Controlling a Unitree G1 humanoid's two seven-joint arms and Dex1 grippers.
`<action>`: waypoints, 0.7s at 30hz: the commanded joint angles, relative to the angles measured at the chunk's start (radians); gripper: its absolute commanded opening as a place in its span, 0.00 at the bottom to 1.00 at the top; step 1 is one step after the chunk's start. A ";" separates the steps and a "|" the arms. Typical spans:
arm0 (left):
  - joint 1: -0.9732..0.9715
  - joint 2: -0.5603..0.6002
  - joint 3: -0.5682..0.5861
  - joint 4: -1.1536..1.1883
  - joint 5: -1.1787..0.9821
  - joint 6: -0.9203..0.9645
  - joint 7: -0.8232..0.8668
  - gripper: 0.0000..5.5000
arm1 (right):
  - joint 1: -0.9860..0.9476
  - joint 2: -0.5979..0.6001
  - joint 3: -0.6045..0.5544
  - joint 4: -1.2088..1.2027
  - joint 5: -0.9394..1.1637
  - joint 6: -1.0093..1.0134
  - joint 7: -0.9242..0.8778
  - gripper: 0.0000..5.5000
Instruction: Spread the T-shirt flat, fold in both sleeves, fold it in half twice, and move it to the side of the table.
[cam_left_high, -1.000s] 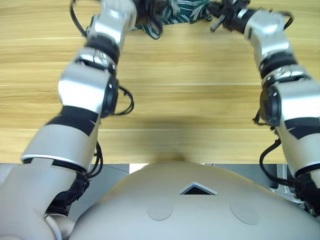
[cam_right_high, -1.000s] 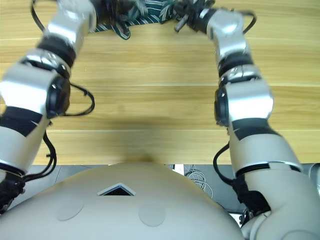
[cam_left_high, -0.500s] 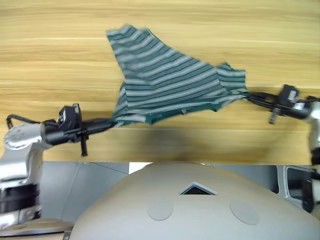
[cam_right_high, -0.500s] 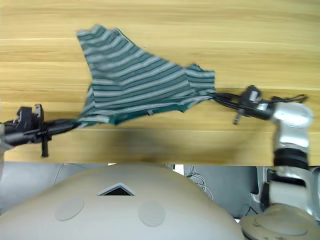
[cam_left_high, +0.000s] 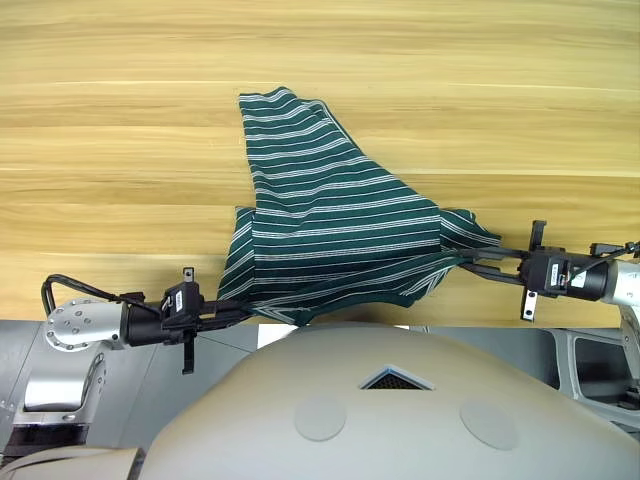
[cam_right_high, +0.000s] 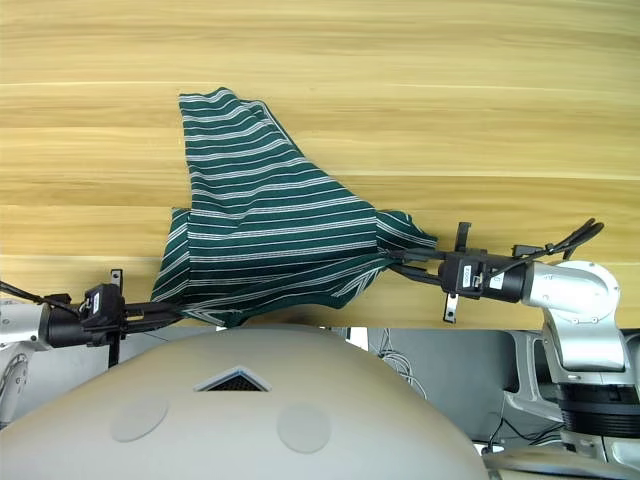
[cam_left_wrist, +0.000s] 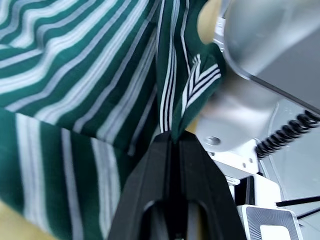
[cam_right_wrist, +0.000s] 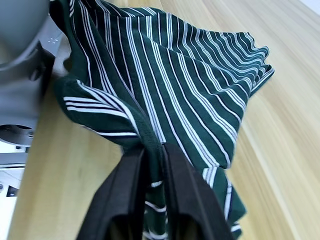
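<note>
T-shirt: green with thin white stripes, lying on the table, not flat. The cloth is bunched and creased. It forms a rough triangle: broad along the near edge of the table, narrowing to a rumpled tip farther out, a little to my left of centre. The near hem sits at the table edge, and I cannot tell whether it hangs over.

Left gripper: low at the near edge, on the shirt's left near corner. In the left wrist view the black fingers are pressed together with a fold of striped cloth pinched at their tips. Clenched on the shirt.

Right gripper: at the shirt's right near corner, where the fabric gathers into a small bunch. In the right wrist view the two fingers close on a hemmed edge, and the cloth fans away from the grip across the wood. Also clenched on the shirt.

The two grippers are well apart, with the shirt's near side spanning between them. Both forearms lie roughly along the table edge, pointing inward toward the cloth.
</note>
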 joint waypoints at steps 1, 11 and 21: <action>-0.011 -0.038 -0.023 -0.009 0.000 -0.010 0.072 0.00 | -0.028 -0.028 0.039 0.018 -0.096 0.019 -0.032 0.24; -0.020 -0.097 -0.041 -0.081 -0.075 0.031 0.196 0.00 | 0.155 -0.072 0.030 -0.275 -0.359 0.041 -0.165 0.52; -0.032 -0.092 -0.041 -0.105 -0.100 0.049 0.217 0.00 | 0.137 -0.078 0.035 -0.302 -0.479 0.123 -0.252 0.22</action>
